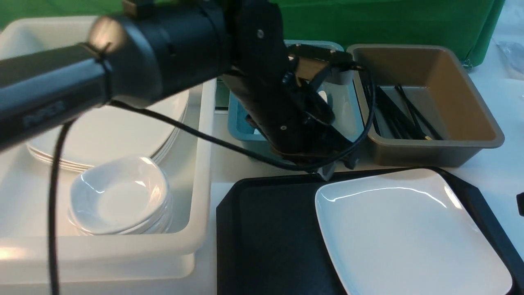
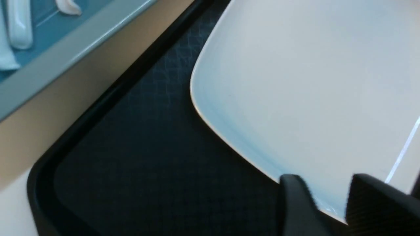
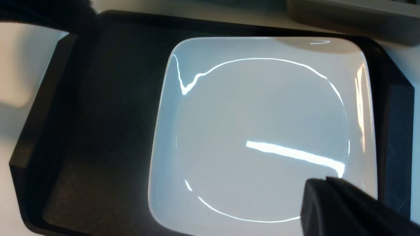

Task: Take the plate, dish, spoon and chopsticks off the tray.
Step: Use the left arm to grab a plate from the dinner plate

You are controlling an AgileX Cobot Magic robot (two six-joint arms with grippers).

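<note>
Looks mostly done, judging by the tray [image 1: 266,229]: shows only the plate [image 1: 409,229] lying flat on its right half, with bare textured black to the left. Finds nothing else on it in the front or right wrist views. Spots white spoons [image 2: 19,26] down in the blue tub [image 1: 241,127] behind the tray, most likely the task's one among them. Spots black chopsticks [image 1: 405,114] bundled in the brown tub [image 1: 409,155] just beside that. Counts a stack of small dishes [image 1: 120,196] in the white bin [image 1: 202,172] on the left, in front of a stack of large plates [image 1: 106,135]; cannot pick out the one from the tray. Judges three of the four kinds cleared away. Leaves the plate, then, as the last piece to shift, presumably onto that stack of large plates. Places the left gripper [image 2: 326,188] well above the far left corner of the plate, fingers [image 2: 295,203] apart with the rim showing in the gap and nothing pinched; cannot tell about contact with the rim. Places the right gripper [image 3: 323,188] by the tray's right side, jaws pressed together on nothing. Expects a slippery hold there, given the glossy glaze. Reads the step in hand as lining up a pinch on the plate's rim, not yet made
</note>
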